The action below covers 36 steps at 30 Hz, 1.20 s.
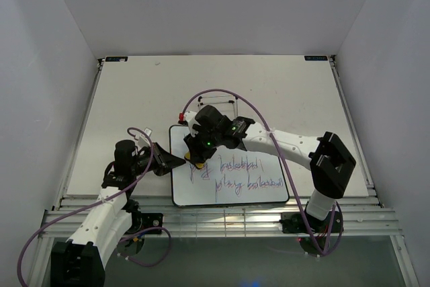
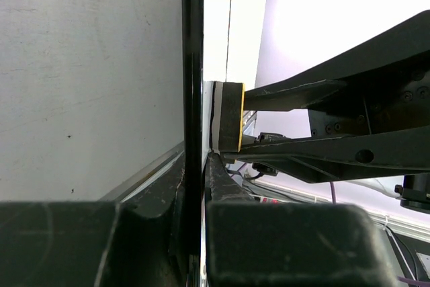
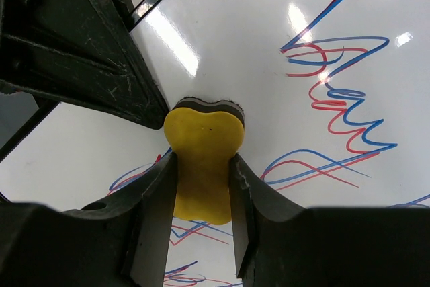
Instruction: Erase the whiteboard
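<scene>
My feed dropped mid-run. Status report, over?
Left gripper shut on left edge of whiteboard. Right gripper shut on yellow eraser, pad on the board. Handwriting not yet wiped. Wire stand beyond far edge, not blocking.

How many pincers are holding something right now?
2. The left pincer clamps the left edge of the whiteboard; the right pincer grips the yellow eraser against the board.

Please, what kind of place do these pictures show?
Probably a robot test cell in a lab: plain white walls enclose a table, a left arm and a right arm are mounted at its near edge, and a whiteboard lies on it.
</scene>
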Motion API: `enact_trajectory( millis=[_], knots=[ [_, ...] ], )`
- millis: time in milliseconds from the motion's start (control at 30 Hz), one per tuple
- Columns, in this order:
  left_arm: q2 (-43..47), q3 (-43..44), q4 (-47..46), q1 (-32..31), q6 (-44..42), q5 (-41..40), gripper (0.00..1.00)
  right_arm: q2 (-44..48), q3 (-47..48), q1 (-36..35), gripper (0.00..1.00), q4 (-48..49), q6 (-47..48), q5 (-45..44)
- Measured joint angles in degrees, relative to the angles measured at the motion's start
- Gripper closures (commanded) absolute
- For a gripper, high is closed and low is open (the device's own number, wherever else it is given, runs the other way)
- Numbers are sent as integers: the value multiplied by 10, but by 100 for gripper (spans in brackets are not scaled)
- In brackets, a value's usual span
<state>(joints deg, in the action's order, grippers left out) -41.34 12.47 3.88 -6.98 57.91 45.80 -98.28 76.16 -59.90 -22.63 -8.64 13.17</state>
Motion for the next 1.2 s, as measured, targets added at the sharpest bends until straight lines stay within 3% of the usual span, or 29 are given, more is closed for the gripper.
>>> enact_trajectory(
  millis=[700, 1200],
  knots=[
    [-9, 0, -7, 2, -7, 12, 100, -96, 155, -3, 77, -101, 3, -5],
    [-5, 0, 0, 2, -9, 11, 100, -120, 149, 95, 78, -75, 12, 23]
  ],
)
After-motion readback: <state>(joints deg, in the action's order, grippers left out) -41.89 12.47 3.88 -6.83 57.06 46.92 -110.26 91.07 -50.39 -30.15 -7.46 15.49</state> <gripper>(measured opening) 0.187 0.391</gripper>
